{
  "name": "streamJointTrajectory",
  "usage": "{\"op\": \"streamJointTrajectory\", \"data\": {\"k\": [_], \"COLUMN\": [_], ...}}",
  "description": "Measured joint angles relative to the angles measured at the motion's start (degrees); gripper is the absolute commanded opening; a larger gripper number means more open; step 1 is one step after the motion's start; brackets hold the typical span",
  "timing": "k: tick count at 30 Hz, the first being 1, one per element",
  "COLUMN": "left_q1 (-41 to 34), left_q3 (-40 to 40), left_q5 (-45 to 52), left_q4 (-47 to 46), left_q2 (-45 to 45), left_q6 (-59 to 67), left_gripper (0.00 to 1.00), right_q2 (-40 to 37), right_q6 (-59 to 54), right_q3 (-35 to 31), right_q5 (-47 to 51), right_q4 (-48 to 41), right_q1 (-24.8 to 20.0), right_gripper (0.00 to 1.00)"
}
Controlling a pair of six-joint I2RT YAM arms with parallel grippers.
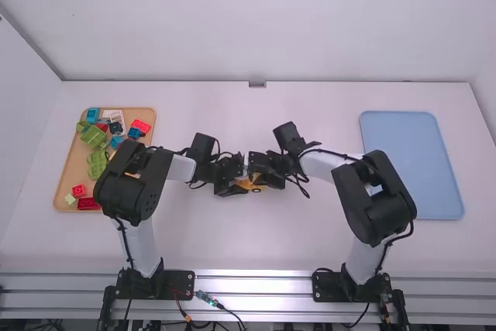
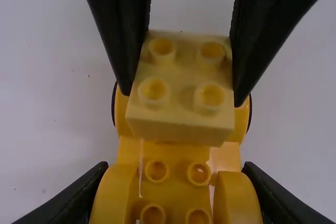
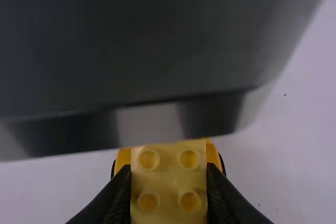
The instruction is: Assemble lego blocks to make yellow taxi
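"Chassis [image 2: 176, 203] first: how far along is it?"

"Mid-worktop [image 1: 256, 246], its yellow base and rounded sides look assembled, clamped by the left end effector [image 2: 176, 193]. A paler yellow block [image 2: 181, 129], studs up above it, seems the next piece."

"Seated?"

"Can't tell whether they touch. The right end effector [image 3: 168, 174] has that block pinched, so I'd say it's left to press home, then release and check for further parts."

"And beyond the arms?"

"Left, an orange tray [image 1: 67, 184] of loose blocks [image 1: 96, 136], mostly green, red and blue, probably not for the taxi. Right, a blue tray [image 1: 411, 168]."
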Motion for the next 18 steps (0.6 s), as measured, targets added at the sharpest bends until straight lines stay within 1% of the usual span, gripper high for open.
{"op": "streamJointTrajectory", "data": {"k": [3,11,12,18], "left_q1": [0.0,0.0,0.0,0.0], "left_q3": [0.0,0.0,0.0,0.0], "left_q5": [0.0,0.0,0.0,-0.1], "left_q4": [0.0,0.0,0.0,0.0], "left_q2": [0.0,0.0,0.0,0.0], "left_q6": [0.0,0.0,0.0,0.0], "left_gripper": [0.02,0.02,0.03,0.01], "right_q2": [0.0,0.0,0.0,0.0], "right_q6": [-0.3,-0.3,-0.3,-0.3], "right_q3": [0.0,0.0,0.0,0.0], "right_q5": [0.1,0.1,0.1,0.1], "right_q4": [-0.3,-0.3,-0.3,-0.5], "right_q1": [0.0,0.0,0.0,0.0], "right_gripper": [0.22,0.3,0.3,0.31]}}
